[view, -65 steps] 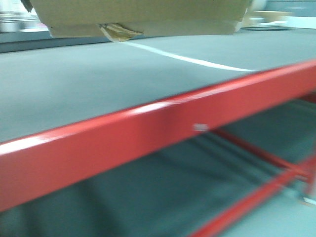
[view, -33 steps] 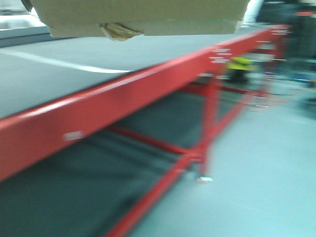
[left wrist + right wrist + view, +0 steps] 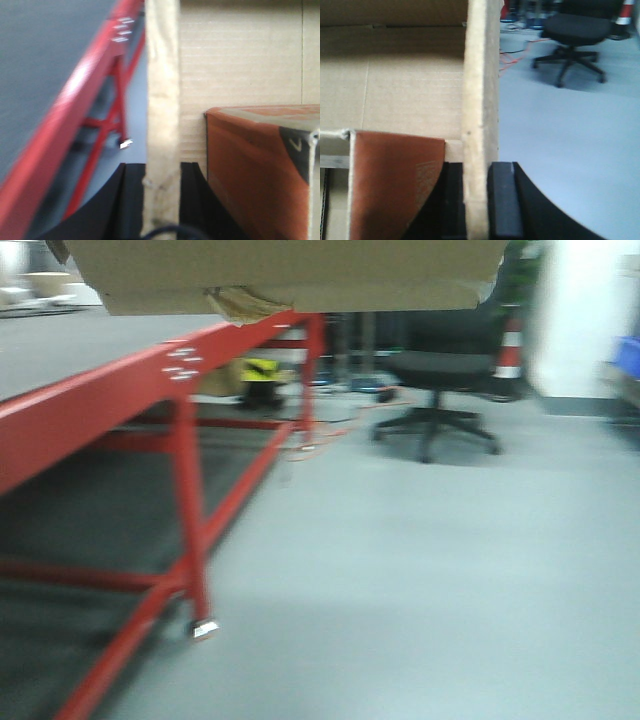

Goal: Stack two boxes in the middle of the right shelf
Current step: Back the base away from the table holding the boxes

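Note:
A brown cardboard box (image 3: pixel 290 270) fills the top of the front view, seen from below, with a glossy tape scrap (image 3: pixel 240 305) hanging off its bottom. My left gripper (image 3: pixel 161 172) is shut on the box's left wall (image 3: pixel 161 90). My right gripper (image 3: pixel 476 170) is shut on the right wall (image 3: pixel 480 90). Inside the box lies a rust-brown object (image 3: pixel 260 170), which the right wrist view shows too (image 3: pixel 395 185). The box is carried in the air above the floor. The edge of the shelf is in view at the far right.
A grey platform with a red edge (image 3: pixel 90 415) and red legs (image 3: pixel 190 520) stands at the left. A black office chair (image 3: pixel 435 390) stands ahead on the grey floor (image 3: pixel 420 580). A blue bin (image 3: pixel 628 355) is at the far right.
The view has swung to the right: the red-edged platform slid left, and the floor and office chair came into sight. The box keeps its place in the view, with both grippers on it.

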Controlling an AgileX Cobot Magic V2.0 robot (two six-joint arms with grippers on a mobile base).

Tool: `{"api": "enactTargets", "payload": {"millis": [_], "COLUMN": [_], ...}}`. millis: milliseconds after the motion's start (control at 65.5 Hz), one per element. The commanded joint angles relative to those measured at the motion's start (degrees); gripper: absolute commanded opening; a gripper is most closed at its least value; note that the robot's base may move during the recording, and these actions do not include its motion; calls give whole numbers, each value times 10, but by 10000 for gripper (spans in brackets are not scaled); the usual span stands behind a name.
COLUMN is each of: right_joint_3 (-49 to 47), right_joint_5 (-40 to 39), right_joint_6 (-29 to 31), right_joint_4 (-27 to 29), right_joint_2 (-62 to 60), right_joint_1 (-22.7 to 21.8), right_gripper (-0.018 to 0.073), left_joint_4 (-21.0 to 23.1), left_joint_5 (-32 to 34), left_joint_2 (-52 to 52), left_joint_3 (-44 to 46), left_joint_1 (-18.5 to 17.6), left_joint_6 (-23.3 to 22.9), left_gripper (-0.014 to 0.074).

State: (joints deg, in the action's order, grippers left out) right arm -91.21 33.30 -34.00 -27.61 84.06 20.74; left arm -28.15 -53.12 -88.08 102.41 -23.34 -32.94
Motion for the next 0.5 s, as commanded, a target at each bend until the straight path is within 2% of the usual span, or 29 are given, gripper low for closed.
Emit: {"api": "enactTargets", "payload": {"millis": [0,489], "right_joint_3": [-7,-7], "right_joint_5": [-52,-54], "right_joint_6": [-1,-1], "right_joint_4": [-10,-10], "right_joint_2": [-7,-7], "right_joint_1": [-2,-2], "right_gripper": [-162,-162], "left_joint_4": [-7,-7], "left_joint_5": [19,19], "left_joint_2": [1,1], "left_joint_3": [7,7], "left_joint_1": [3,3], "left_joint_6": [-2,-2], "left_gripper": [-111,-111]}}
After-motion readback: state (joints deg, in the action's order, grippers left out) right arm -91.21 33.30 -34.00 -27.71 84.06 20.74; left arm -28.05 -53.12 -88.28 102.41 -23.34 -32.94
